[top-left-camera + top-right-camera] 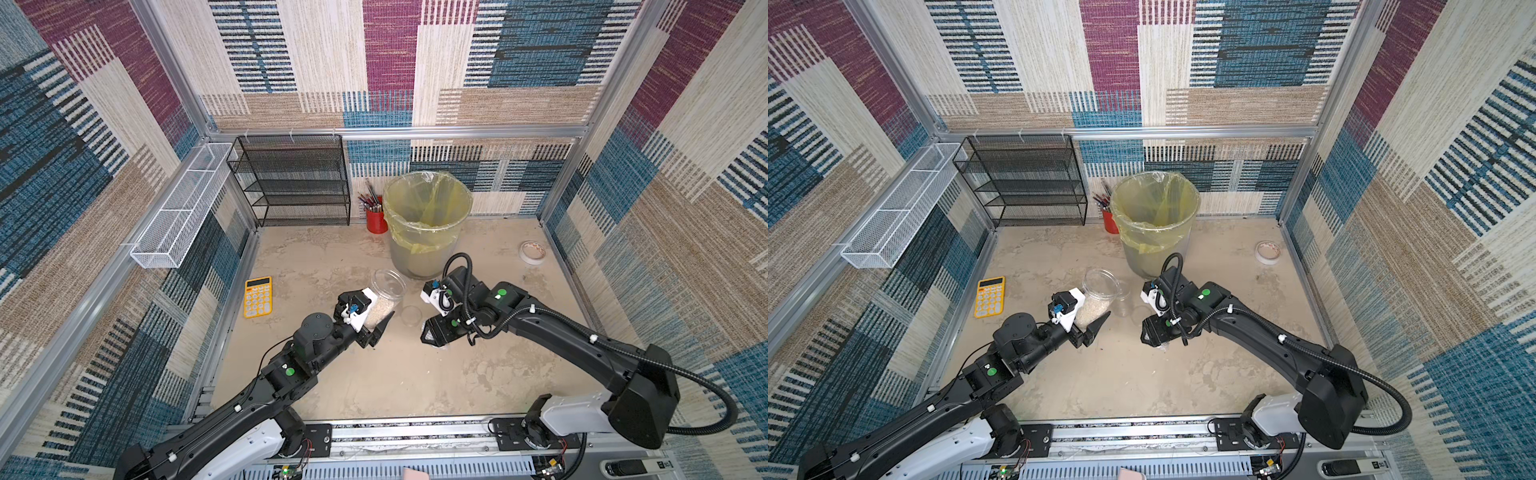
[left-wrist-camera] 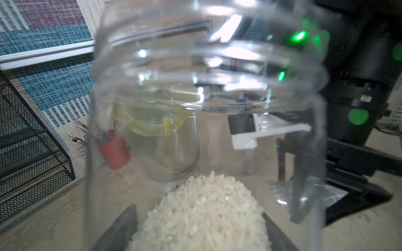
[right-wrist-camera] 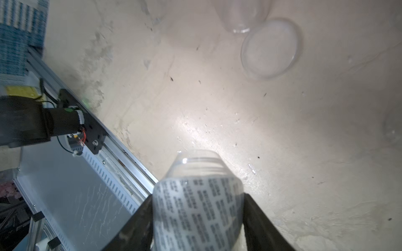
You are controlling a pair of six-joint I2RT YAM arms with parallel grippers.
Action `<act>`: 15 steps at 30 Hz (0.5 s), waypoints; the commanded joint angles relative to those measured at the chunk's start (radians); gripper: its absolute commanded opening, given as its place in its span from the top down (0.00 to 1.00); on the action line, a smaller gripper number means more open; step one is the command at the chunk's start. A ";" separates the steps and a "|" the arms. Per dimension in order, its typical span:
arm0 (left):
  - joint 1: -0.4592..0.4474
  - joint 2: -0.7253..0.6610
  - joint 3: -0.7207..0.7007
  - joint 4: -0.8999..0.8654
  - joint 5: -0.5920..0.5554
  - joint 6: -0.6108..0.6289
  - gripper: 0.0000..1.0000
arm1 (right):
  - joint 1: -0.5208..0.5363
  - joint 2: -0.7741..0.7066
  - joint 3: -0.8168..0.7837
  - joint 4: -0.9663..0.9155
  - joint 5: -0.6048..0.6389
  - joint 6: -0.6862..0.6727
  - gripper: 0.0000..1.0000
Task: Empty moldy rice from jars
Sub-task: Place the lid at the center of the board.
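The large jar is clear and lidless, and the moldy rice forms a white granular heap at its base. The left gripper is clamped on its lower body near table centre. At the jar's 3 o'clock, the right gripper is clamped on a small label-wrapped jar. A clear lid lies between the two grippers. The yellow-lined bin stands at 12 o'clock, with the right wrist just before it.

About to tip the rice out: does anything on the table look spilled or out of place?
Only small things. A clear lid lies loose on the table, and pale flecks dot it by the labelled jar; what they are I cannot tell. The rice sits inside the big jar.
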 commanded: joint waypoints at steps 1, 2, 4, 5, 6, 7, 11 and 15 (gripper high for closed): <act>0.000 -0.003 0.013 0.041 0.008 -0.026 0.55 | 0.020 0.037 -0.039 0.094 0.027 0.032 0.40; 0.000 -0.005 0.013 0.041 0.008 -0.028 0.54 | 0.023 0.049 -0.051 0.113 0.037 0.037 0.40; -0.001 -0.008 0.011 0.039 0.005 -0.027 0.54 | 0.027 0.072 -0.070 0.142 0.052 0.044 0.40; 0.000 -0.011 0.010 0.037 0.002 -0.027 0.54 | 0.031 0.087 -0.078 0.152 0.066 0.048 0.40; -0.001 -0.014 0.008 0.037 -0.001 -0.026 0.54 | 0.036 0.101 -0.086 0.165 0.069 0.049 0.40; -0.001 -0.017 0.005 0.038 -0.003 -0.026 0.54 | 0.040 0.113 -0.095 0.178 0.072 0.054 0.40; 0.000 -0.022 -0.006 0.040 -0.009 -0.031 0.54 | 0.066 0.160 -0.109 0.217 0.098 0.078 0.38; 0.000 -0.022 -0.017 0.048 -0.016 -0.032 0.55 | 0.076 0.196 -0.112 0.235 0.138 0.087 0.35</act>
